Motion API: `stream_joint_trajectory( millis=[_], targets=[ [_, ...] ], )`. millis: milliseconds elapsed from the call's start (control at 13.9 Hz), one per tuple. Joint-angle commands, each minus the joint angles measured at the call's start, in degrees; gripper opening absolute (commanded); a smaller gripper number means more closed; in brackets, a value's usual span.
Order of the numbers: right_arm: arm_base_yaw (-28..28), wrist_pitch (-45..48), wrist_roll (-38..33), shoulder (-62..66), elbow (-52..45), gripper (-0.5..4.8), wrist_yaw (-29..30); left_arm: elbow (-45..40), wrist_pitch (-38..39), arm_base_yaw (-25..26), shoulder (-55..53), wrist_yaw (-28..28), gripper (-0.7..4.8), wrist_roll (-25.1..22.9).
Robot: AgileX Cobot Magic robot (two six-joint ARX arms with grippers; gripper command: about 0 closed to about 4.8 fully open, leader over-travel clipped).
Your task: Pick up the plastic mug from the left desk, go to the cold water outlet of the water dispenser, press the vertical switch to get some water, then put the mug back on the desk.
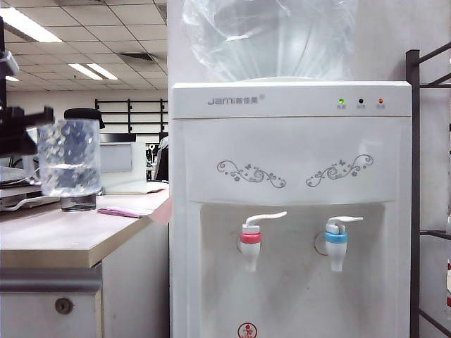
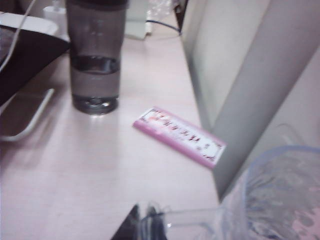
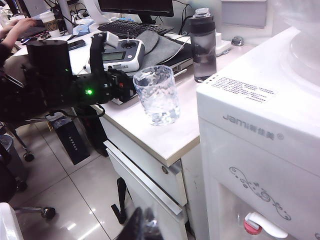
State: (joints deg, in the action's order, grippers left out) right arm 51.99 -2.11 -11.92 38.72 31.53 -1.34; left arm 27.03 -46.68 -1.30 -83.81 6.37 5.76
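The plastic mug [image 1: 68, 165], clear and dimpled with water in its lower part, hangs low over the left desk [image 1: 63, 236]. My left gripper [image 1: 35, 125] is shut on its thin handle [image 2: 195, 219], and the mug's rim [image 2: 285, 195] fills a corner of the left wrist view. The right wrist view shows the mug [image 3: 157, 95] near the desk's front edge [image 3: 165, 142]. The white water dispenser [image 1: 289, 141] stands right of the desk. Its cold water outlet [image 1: 336, 245] has a blue ring, with the vertical switch [image 1: 345, 221] above it. My right gripper [image 3: 142, 227] is shut and holds nothing, off to the side above the floor.
A smoky-grey bottle [image 2: 95, 55] with water stands on the desk behind the mug, with a pink card [image 2: 177, 136] beside it. The red-ringed tap [image 1: 251, 243] is left of the blue one. A black rack [image 1: 414, 176] flanks the dispenser's right. A handheld controller [image 3: 120, 55] lies further back.
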Motion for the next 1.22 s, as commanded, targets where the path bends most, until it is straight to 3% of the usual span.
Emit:
stream_joint_trajectory(
  millis=[72,287,503,862,1006,1221],
  targets=[
    [-0.4,0.6,0.2,-0.2,0.2,-0.07,-0.2,0.2,-1.5,0.0,3.1,5.2,-0.06,1.2],
    [-0.5,0.7,0.2,-0.2,0.2,-0.07,-0.2,0.2,2.1,-0.1,7.4,7.3,-0.06,3.1],
    [-0.5,0.7,0.4,-0.5,0.2,-0.07,-0.9,0.2,11.0,-0.1,15.6,13.6,-0.06,3.1],
    [-0.5,0.7,0.5,-2.9,0.2,-0.07,-12.3,0.2,22.8,-0.2,27.2,18.2,-0.06,3.1],
    [-0.4,0.3,2.0,-4.2,0.2,-0.07,-13.9,0.2,25.6,-0.6,29.8,18.4,-0.06,3.3],
    [-0.5,-2.4,5.1,-8.0,0.2,-0.06,-15.7,0.0,28.7,-5.9,32.8,18.3,-0.06,3.2]
  ],
)
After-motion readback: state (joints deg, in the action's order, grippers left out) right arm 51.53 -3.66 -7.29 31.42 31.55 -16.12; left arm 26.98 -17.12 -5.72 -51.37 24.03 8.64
